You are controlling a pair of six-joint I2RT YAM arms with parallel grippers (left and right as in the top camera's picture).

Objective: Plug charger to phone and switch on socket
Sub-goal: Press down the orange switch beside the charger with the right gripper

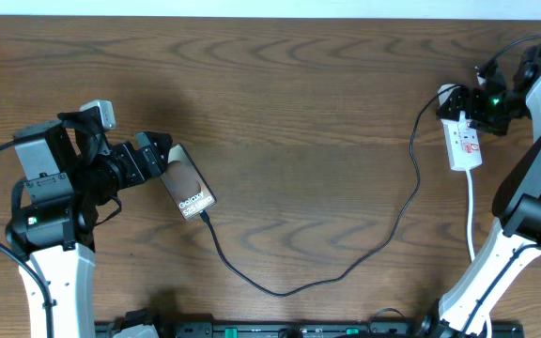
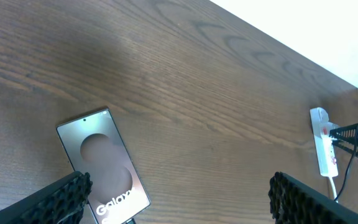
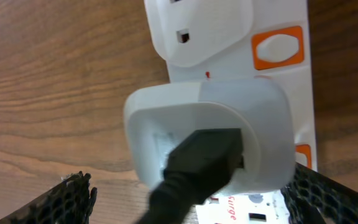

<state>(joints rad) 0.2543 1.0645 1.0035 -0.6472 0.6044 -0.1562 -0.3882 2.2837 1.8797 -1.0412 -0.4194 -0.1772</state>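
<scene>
Phone (image 1: 188, 188) lies flat on the table (image 1: 299, 94), left of centre, screen up. The charger cable (image 1: 346, 272) loops across the table, and its tip looks seated in the phone's lower edge. I judge the plugging done, though the joint is small in every view.

Left pincer (image 1: 158, 153) hovers high above the table, clear of the phone, jaws wide, holding nothing.

Power strip (image 1: 465, 145) lies far right. The cable's other end enters a white adapter (image 3: 210, 137) on it. Right pincer (image 3: 194, 190) hovers over that adapter, jaws spread, gripping nothing.

Step in hand: the switch. The next move calls for sliding off the adapter and pressing one fingertip on the orange switch (image 3: 302, 155) beside it, which is partly hidden.

Count: one phone, one cable, one strip, one adapter, two orange switches.
</scene>
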